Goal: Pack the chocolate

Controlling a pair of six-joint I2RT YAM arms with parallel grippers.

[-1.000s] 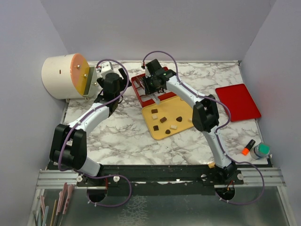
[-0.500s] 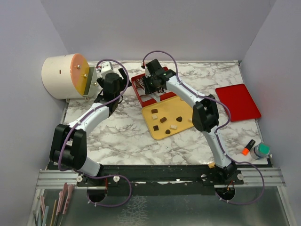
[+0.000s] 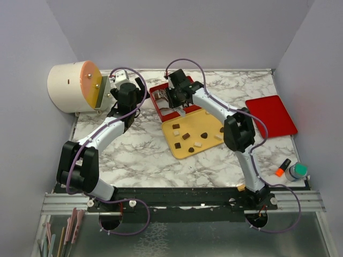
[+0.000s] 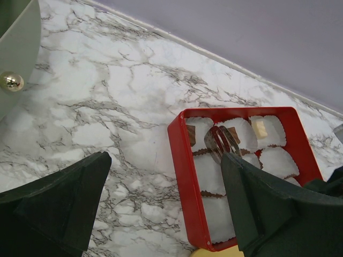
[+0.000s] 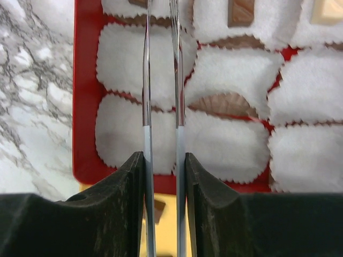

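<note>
Several dark brown and cream chocolate pieces [image 3: 186, 136] lie on a flat yellow tray [image 3: 208, 123]. Behind it stands a red box [image 3: 157, 101] lined with white paper cups [image 5: 230, 147]. A brown piece [image 5: 240, 13] and a cream piece [image 5: 327, 10] sit in back cups, and another brown piece [image 4: 191, 135] sits in the corner cup. My right gripper [image 3: 177, 99] is shut on metal tongs [image 5: 177, 80], whose tips [image 4: 221, 143] hover over the box's back-left cups. I cannot tell whether the tongs hold a piece. My left gripper [image 3: 130, 90] is open and empty over the marble, left of the box [image 4: 185, 193].
A white drum with an orange face [image 3: 72, 85] stands at the far left, close to my left wrist. A red lid [image 3: 270, 115] lies at the right. An orange marker [image 3: 282, 167] and a green-capped jar [image 3: 296, 171] sit near the front right edge.
My right arm has shifted slightly to the right with the tongs over the red box. My left arm has not moved.
</note>
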